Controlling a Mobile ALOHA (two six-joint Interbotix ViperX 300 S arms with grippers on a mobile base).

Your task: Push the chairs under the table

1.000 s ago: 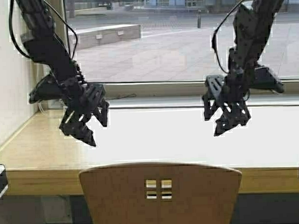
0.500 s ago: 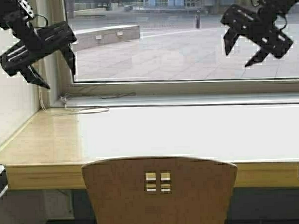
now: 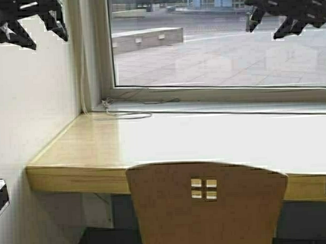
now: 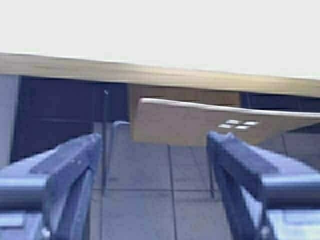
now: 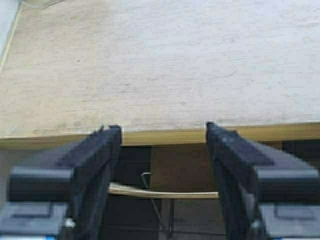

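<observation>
Chair seat hidden; table edge cropped right

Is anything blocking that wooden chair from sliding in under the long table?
Nothing visible blocks it: the chair sits right at the table edge, with dark open space beneath.

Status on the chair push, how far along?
Done: the chair sits close against the table, backrest just in front of its front edge. In hand: nothing; left gripper and right gripper are raised high and open, touching nothing. Left: no other chairs show here.
</observation>
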